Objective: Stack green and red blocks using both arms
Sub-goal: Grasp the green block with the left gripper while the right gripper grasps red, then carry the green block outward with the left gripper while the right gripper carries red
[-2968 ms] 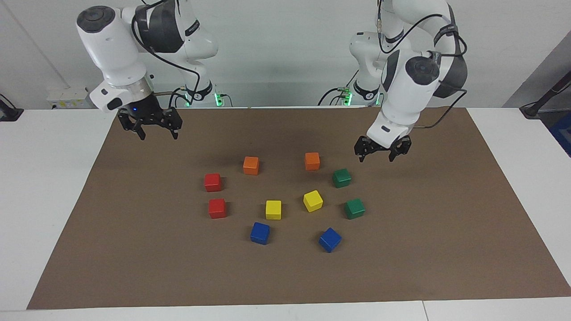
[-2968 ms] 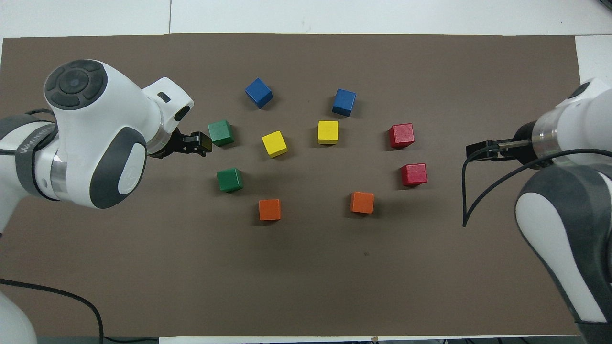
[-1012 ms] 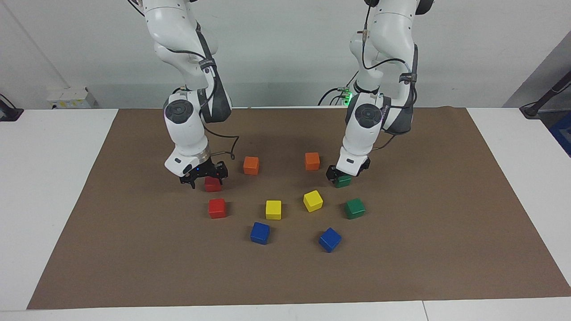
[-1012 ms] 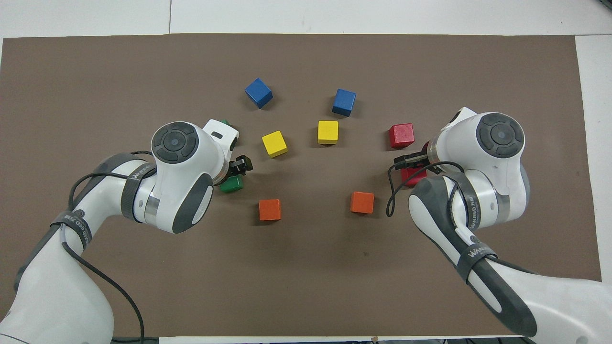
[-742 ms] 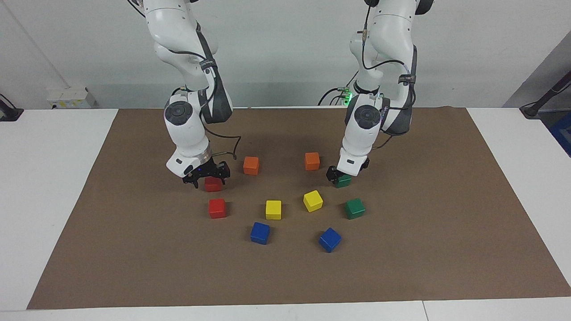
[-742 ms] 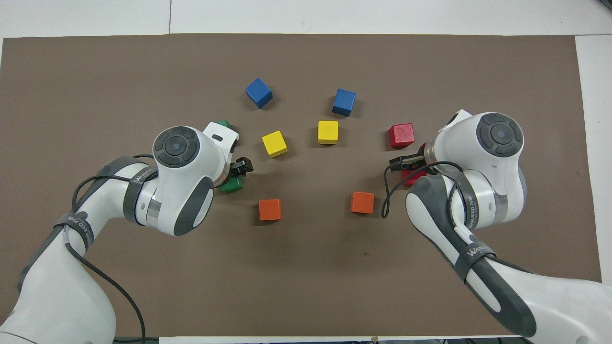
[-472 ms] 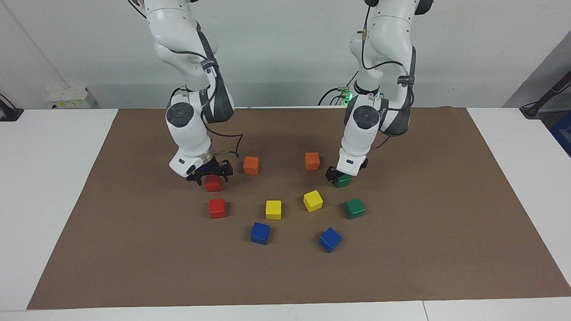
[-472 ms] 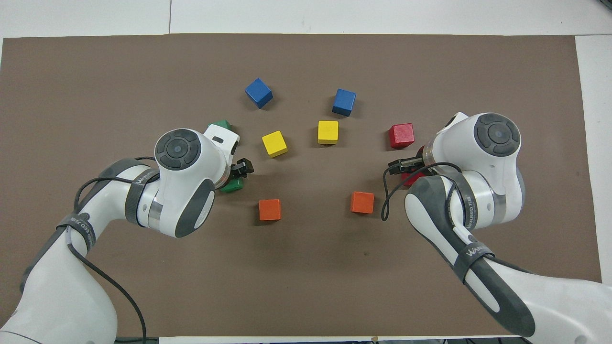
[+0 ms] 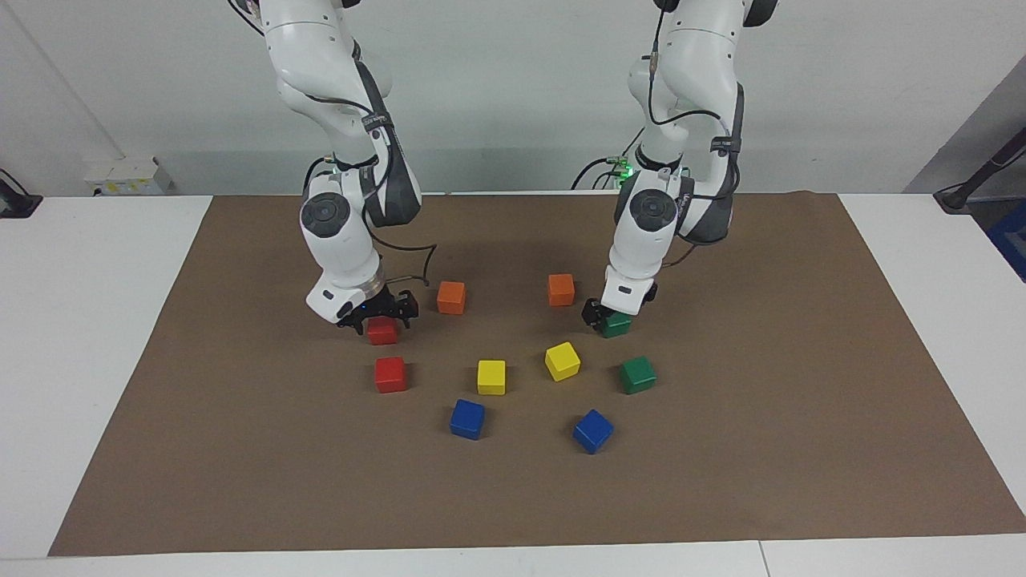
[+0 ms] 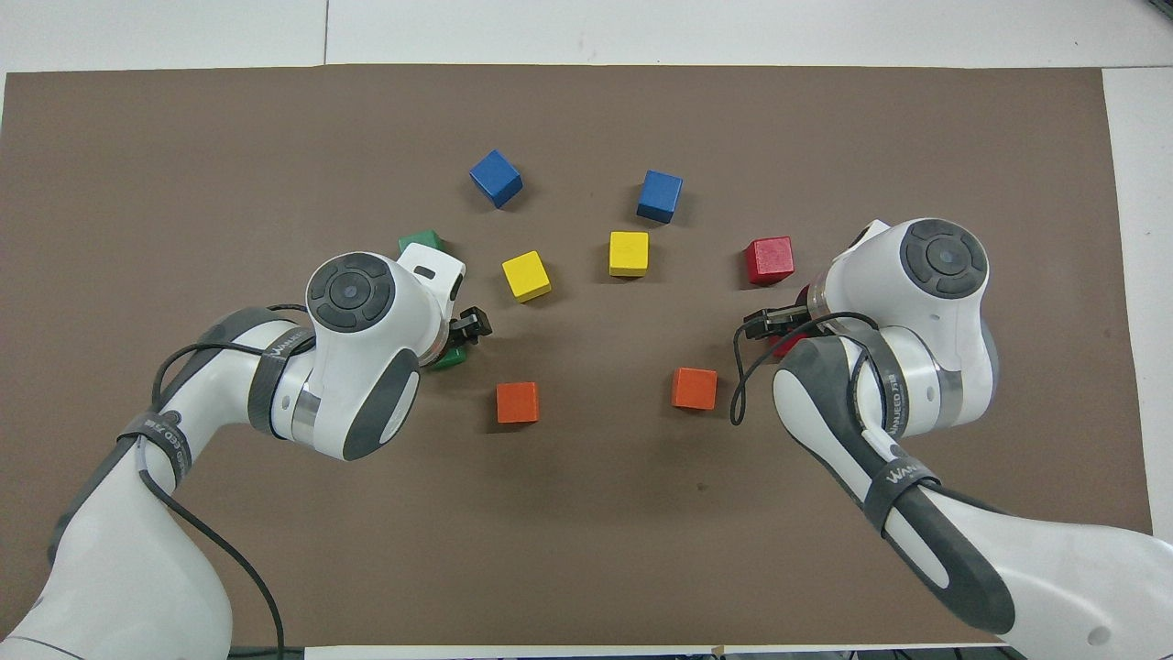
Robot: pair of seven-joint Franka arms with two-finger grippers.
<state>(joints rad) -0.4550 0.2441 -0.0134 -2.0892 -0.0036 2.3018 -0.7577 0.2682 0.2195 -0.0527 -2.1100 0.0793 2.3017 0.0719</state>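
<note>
Two red blocks lie toward the right arm's end of the mat. My right gripper point(image 9: 378, 318) is low over the red block point(image 9: 382, 331) nearer the robots, open, with a finger on each side of it. The other red block point(image 9: 390, 374) lies free, and shows in the overhead view point(image 10: 770, 259). My left gripper point(image 9: 611, 317) is down at the green block point(image 9: 616, 326) nearer the robots, which rests on the mat. The second green block point(image 9: 638, 374) lies free. In the overhead view the arms hide most of both near blocks.
Two orange cubes point(image 9: 451, 297) point(image 9: 561, 289) lie between the grippers. Two yellow cubes point(image 9: 491, 377) point(image 9: 562, 361) and two blue cubes point(image 9: 467, 418) point(image 9: 592, 430) lie farther from the robots. All sit on a brown mat point(image 9: 240, 449) on the white table.
Both arms swung in from the mat's ends and came down over the near red and near green blocks. In the last second they only settled slightly; no block has moved.
</note>
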